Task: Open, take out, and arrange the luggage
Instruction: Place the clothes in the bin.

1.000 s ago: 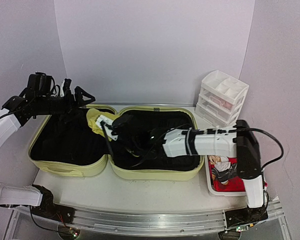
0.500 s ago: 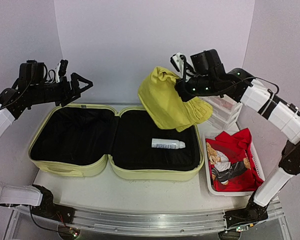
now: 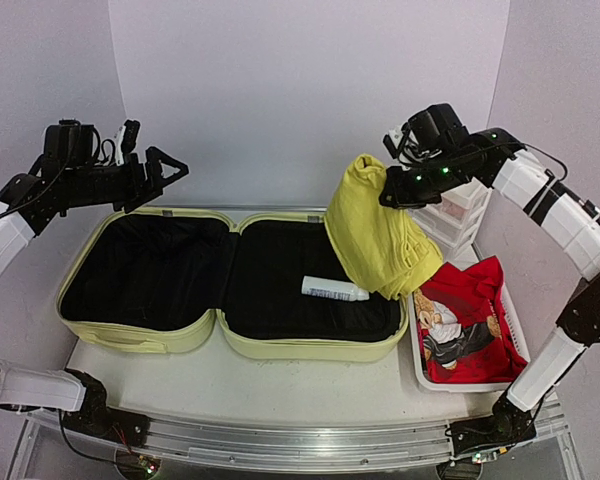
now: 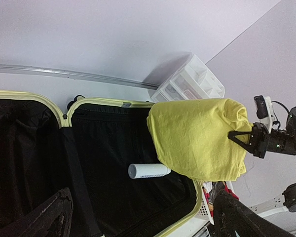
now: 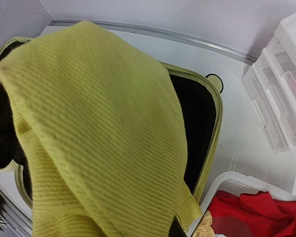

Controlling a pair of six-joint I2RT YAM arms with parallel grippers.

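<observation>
Right tool (image 3: 388,188): clamped on yellow garment (image 3: 378,240), above the luggage's (image 3: 310,346) right edge.
Left tool (image 3: 164,168): spread wide, empty.
Advice: clear the rim, then release over the basket (image 3: 458,384).

Luggage (image 3: 300,348): smooth plastic shell, matt black fabric lining; yellow cloth (image 3: 380,240): ribbed knit, matt.
</observation>
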